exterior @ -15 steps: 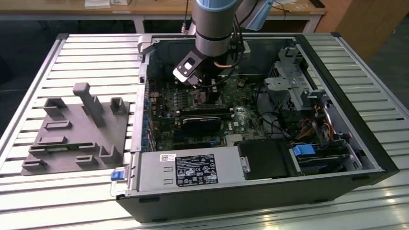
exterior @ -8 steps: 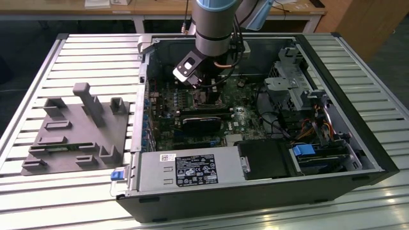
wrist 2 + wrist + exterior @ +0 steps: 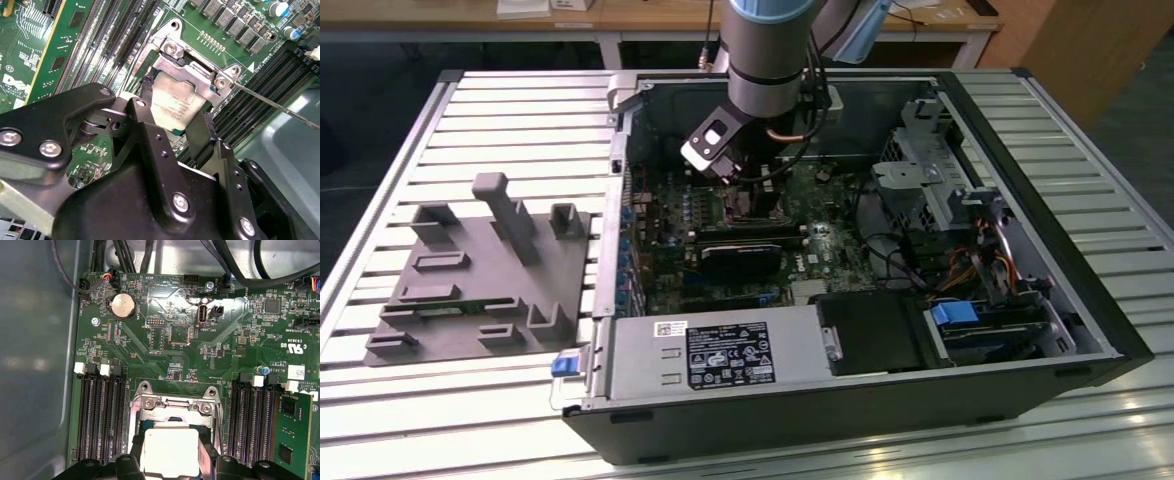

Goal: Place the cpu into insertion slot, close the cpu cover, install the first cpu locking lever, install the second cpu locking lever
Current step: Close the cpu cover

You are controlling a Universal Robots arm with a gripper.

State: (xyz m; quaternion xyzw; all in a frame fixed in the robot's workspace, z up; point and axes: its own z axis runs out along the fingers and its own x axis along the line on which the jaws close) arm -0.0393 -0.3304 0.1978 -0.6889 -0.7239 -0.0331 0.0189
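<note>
Inside the open computer case (image 3: 1067, 330) the gripper (image 3: 172, 125) reaches down to the green motherboard (image 3: 150, 305), its jaws still mostly open around the cpu (image 3: 175, 105), a black finger (image 3: 200, 132) against each of two opposite edges. The cpu is at the insertion slot (image 3: 165, 419) between banks of memory slots (image 3: 100, 415) (seated or not, I cannot tell), beside a silvery two-screw bracket (image 3: 192, 75)
</note>
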